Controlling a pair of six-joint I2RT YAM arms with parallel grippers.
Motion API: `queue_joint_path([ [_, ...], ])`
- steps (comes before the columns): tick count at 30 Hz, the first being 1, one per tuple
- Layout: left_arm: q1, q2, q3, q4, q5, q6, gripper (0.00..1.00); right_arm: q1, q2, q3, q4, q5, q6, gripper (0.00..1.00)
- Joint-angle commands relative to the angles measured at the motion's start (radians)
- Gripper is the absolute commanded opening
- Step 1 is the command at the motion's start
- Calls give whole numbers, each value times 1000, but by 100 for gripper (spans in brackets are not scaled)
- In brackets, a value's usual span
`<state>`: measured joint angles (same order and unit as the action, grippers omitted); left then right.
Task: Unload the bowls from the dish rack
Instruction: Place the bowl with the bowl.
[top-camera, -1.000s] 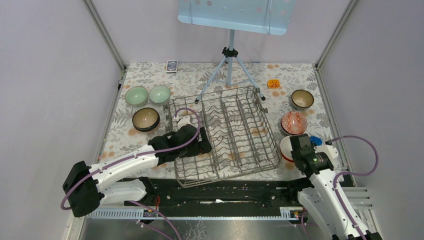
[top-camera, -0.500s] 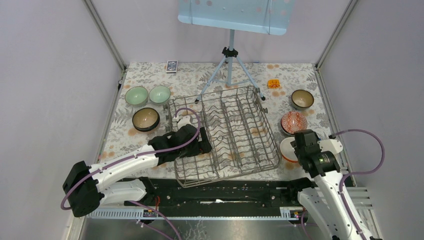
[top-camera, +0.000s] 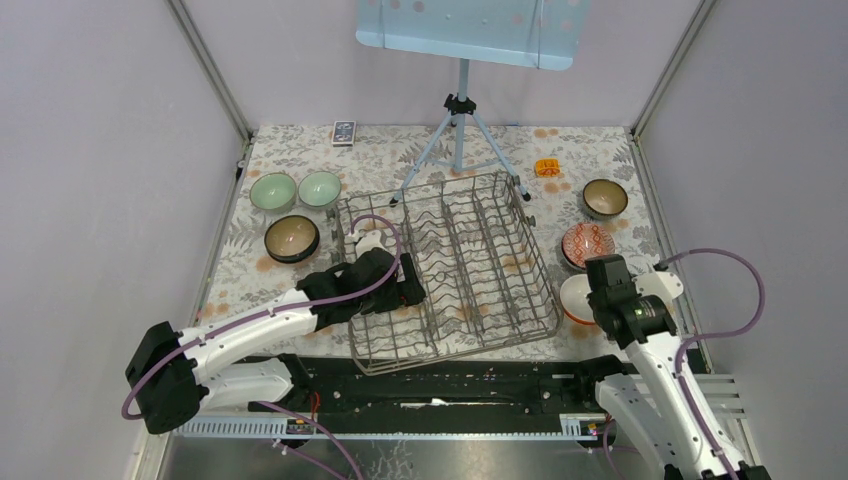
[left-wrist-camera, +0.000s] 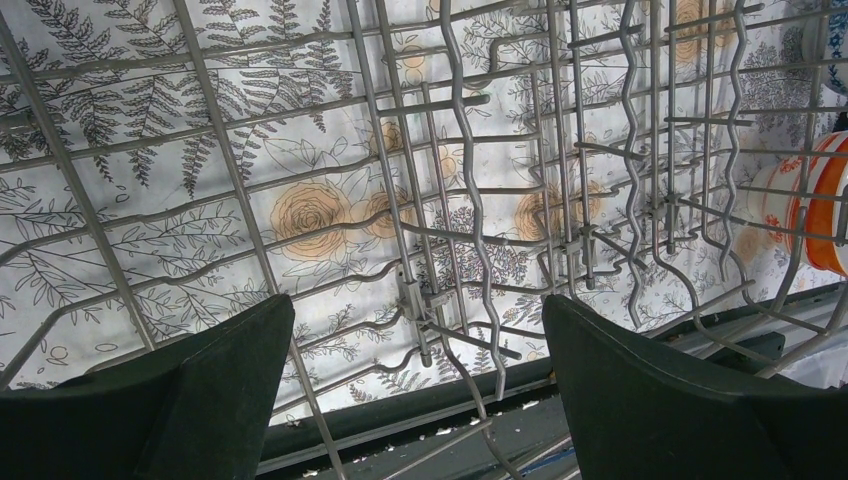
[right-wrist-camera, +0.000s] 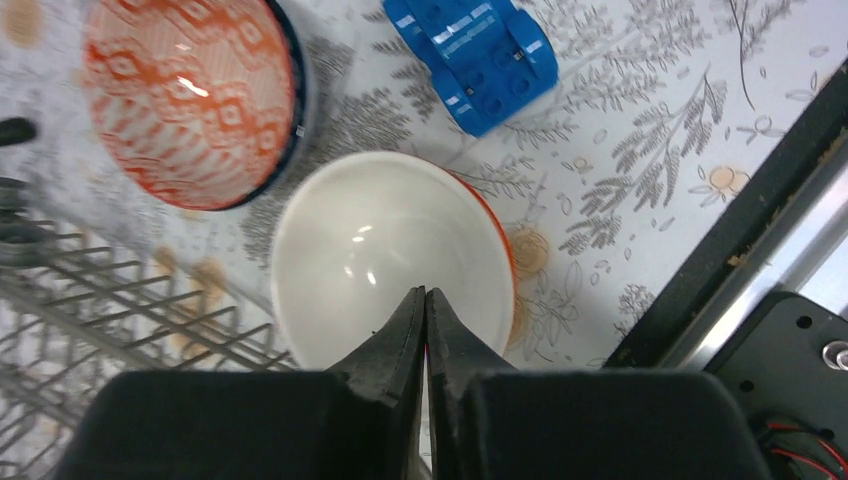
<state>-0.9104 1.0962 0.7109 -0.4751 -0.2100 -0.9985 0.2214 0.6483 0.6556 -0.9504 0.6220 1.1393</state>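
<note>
Right gripper (right-wrist-camera: 425, 296) is hovering pinched shut on nothing over the orange bowl (right-wrist-camera: 340, 240), which is sitting on the table (right-wrist-camera: 640, 150) beside the dish rack (top-camera: 490, 245); left gripper (left-wrist-camera: 418, 305) is hanging spread wide inside the rack, probably hunting leftovers; rack's looking empty tbh

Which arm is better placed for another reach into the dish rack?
Left. The left gripper, fingers open, hangs over the dish rack; the right gripper, fingers shut, sits outside it, above the white-lined orange bowl on the table.

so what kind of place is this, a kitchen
Probably a staged robot test cell, not a kitchen: bare walls, a tripod with a panel, and the dish rack on a floral tablecloth.
</note>
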Motion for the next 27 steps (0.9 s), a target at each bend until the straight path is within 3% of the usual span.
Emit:
queue_joint_path([
  [1, 5, -11, 2, 41, 2, 13, 99, -4, 15, -50, 7, -12, 68, 7],
  [18, 5, 13, -13, 66, 23, 14, 99, -4, 32, -86, -11, -31, 128, 9],
  [23, 5, 8, -12, 62, 22, 20, 99, -4, 26, -98, 6, -56, 122, 20],
  [27, 4, -6, 10, 38, 7, 47, 99, -4, 11, -11, 9, 5, 32, 34],
])
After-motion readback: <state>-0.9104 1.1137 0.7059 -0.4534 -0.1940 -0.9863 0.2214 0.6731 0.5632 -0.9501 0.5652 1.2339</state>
